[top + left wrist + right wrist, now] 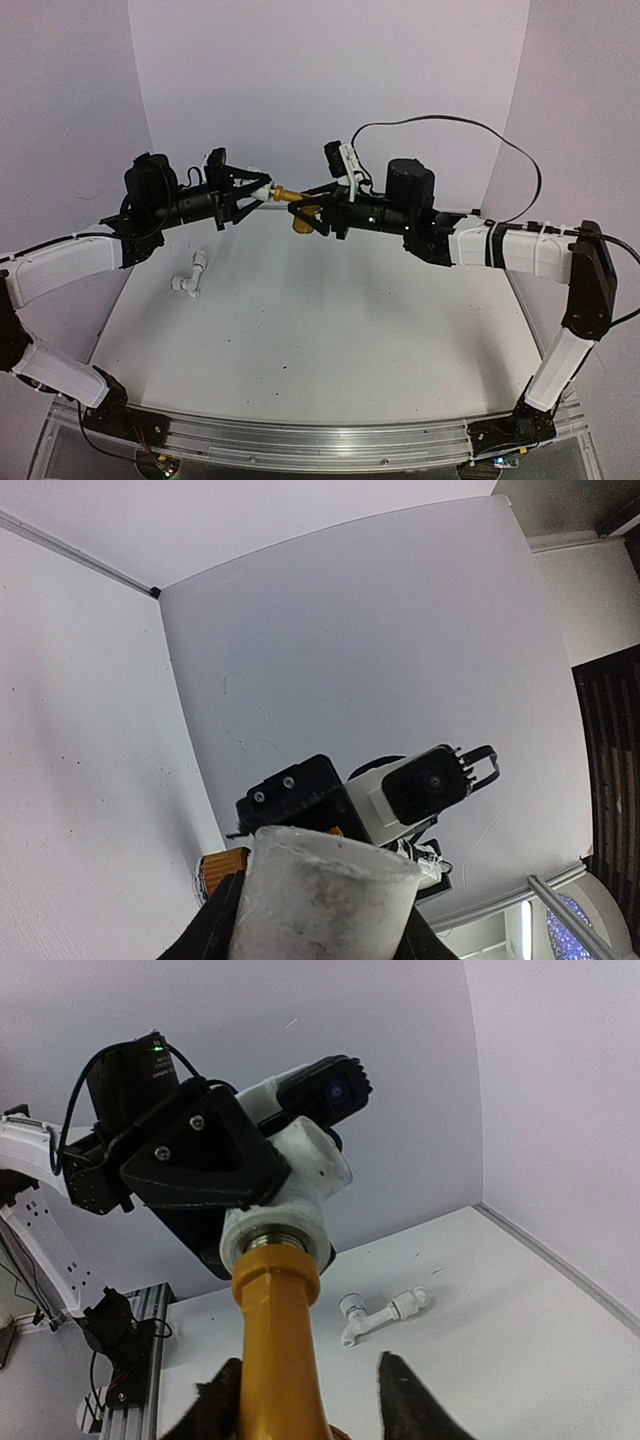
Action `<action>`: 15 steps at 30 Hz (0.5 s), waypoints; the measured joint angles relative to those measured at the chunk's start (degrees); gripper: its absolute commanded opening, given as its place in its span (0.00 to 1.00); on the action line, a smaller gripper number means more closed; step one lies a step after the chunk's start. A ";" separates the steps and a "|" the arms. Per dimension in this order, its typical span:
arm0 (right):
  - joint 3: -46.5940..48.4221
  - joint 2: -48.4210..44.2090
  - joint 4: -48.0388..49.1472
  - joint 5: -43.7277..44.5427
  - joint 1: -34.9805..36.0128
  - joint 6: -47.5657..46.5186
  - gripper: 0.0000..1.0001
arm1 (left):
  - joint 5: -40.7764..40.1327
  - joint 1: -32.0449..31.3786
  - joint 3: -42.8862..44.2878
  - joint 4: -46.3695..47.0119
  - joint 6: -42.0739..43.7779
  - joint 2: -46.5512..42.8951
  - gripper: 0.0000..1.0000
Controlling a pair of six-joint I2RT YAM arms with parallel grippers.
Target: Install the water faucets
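**Yellow faucet meets fitting in mid-air, white one on desk**

Both my arms are raised above the desk (350, 340), and their tips meet over its far middle.

My left gripper (258, 193) is clenched on a stubby white fitting (300, 1185). The black fingers press both its sides, and its open end points towards my right arm.

The yellow faucet (275, 1340) is lined up with that fitting. Its silvery threaded end sits at the fitting's mouth and touches it. How deep it goes in, I can't tell. Its spout hangs down below the body in the top view.

My right gripper (303, 208) straddles the yellow faucet's body. In the right wrist view one finger lies against it, and the other finger (405, 1395) shows a gap beside it. The contact lower down is cut off by the picture's edge, so I can't tell if I'm gripping or loose.

The white faucet (190, 275) lies flat on the desk near the left edge, toward the far left corner. It is well apart from both grippers and nothing touches it.
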 measured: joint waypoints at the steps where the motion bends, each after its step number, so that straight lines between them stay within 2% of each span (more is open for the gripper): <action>1: 0.04 0.11 0.59 -0.24 0.00 0.81 0.09 | 0.00 -0.04 0.00 0.00 0.13 0.26 0.00; 2: 0.09 0.22 1.31 -1.03 0.00 2.58 0.02 | -0.20 -0.09 0.00 0.02 0.39 0.48 0.00; 3: 0.09 0.24 1.40 -1.09 0.00 3.28 0.00 | -0.33 -0.09 0.00 0.26 0.74 0.63 0.00; 5: 0.11 0.42 1.90 -1.99 0.00 6.93 0.00 | -0.15 -0.09 0.00 0.87 2.43 0.72 0.00; 7: 0.17 0.50 2.93 -3.61 -0.24 10.73 0.00 | 0.61 -0.37 0.00 3.04 7.61 0.81 0.00; 12: 3.39 1.44 5.51 -16.68 -2.99 29.68 0.00 | 10.10 -0.48 0.37 11.26 32.00 1.01 0.00; 13: 4.79 2.58 8.52 -23.28 -3.87 39.34 0.00 | 16.22 -0.22 1.79 13.55 43.85 1.57 0.00; 14: 5.11 2.91 9.84 -25.00 -4.02 43.01 0.00 | 17.27 -0.15 2.32 13.81 45.90 1.86 0.00; 15: 5.29 3.72 13.68 -28.35 -4.35 51.23 0.00 | 21.18 0.11 5.29 13.97 50.49 3.58 0.00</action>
